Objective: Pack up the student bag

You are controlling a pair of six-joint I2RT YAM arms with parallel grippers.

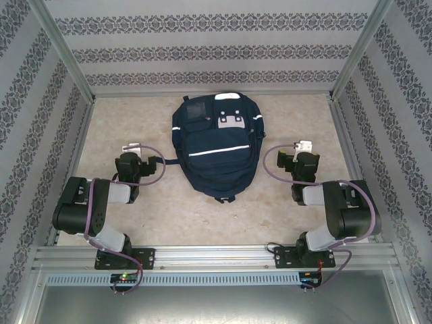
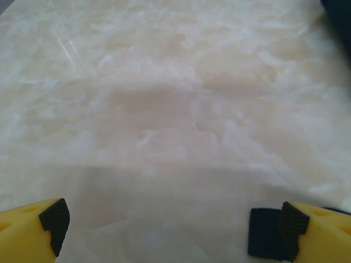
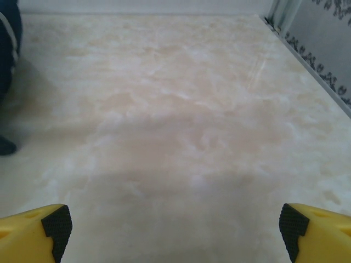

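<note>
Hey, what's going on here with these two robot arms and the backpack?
Nothing is being handled at this moment. The navy student bag lies flat in the middle of the table, front pocket up, its top toward the far wall. An arm sits on each side of it. The left gripper and the right gripper both have their fingers wide open, the left by a strap of the bag and the right over bare tabletop, holding nothing. Packing has not begun.
</note>
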